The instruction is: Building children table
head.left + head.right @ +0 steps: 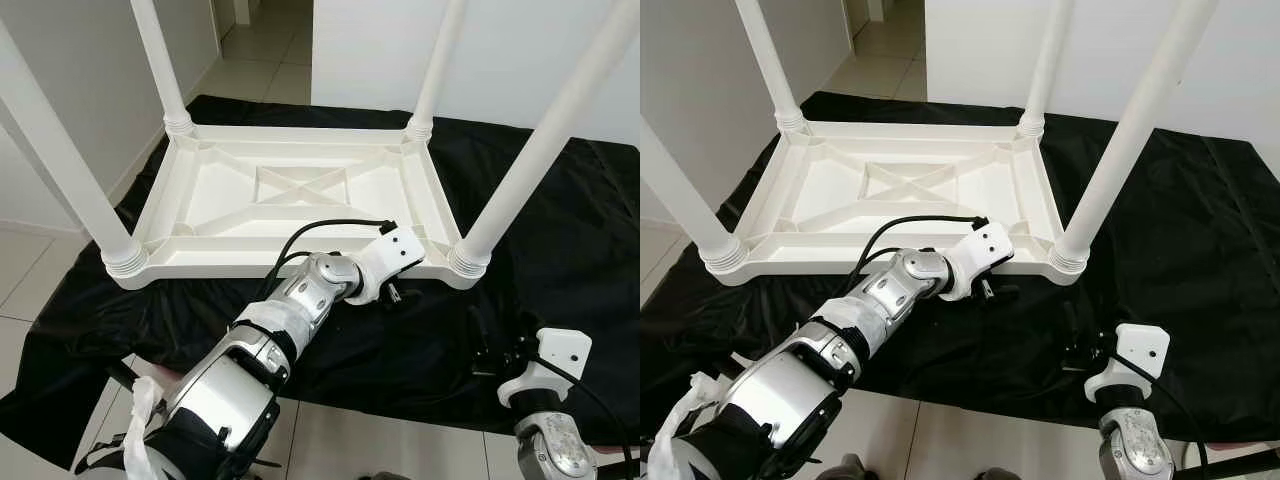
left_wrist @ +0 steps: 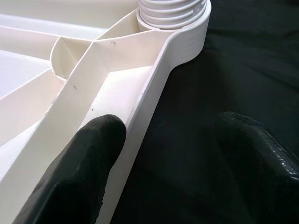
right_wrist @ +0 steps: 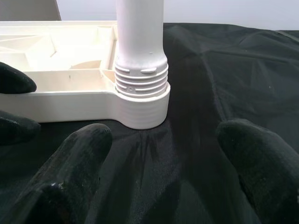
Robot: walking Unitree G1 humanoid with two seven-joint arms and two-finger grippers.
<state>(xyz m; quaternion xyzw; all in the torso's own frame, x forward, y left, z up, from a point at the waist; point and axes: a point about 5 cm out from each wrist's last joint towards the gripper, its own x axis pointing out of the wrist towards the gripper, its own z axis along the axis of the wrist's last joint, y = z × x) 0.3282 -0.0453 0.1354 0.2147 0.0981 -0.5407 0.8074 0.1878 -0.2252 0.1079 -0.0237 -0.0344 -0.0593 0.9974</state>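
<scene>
Black fingers of the left gripper (image 1: 400,293) are spread apart and straddle the near rim of the white table (image 1: 300,190) — 1 finger (image 2: 79,172) inside the frame against the rim wall, the other outside over the black cloth (image 1: 560,250). Not clamped on the rim. Left arm (image 1: 290,320) reaches forward from the lower left, cable looping over the wrist.

Right gripper (image 1: 497,350) sits low over the cloth, fingers apart, nothing between them, pointing at the near-right leg (image 3: 140,60) and its ribbed socket, short of it.

Table lies upside down on the cloth — ribbed underside with an X brace up, 4 white legs standing upright in the corner sockets. Cloth covers a work table on a pale tiled floor (image 1: 30,270).
</scene>
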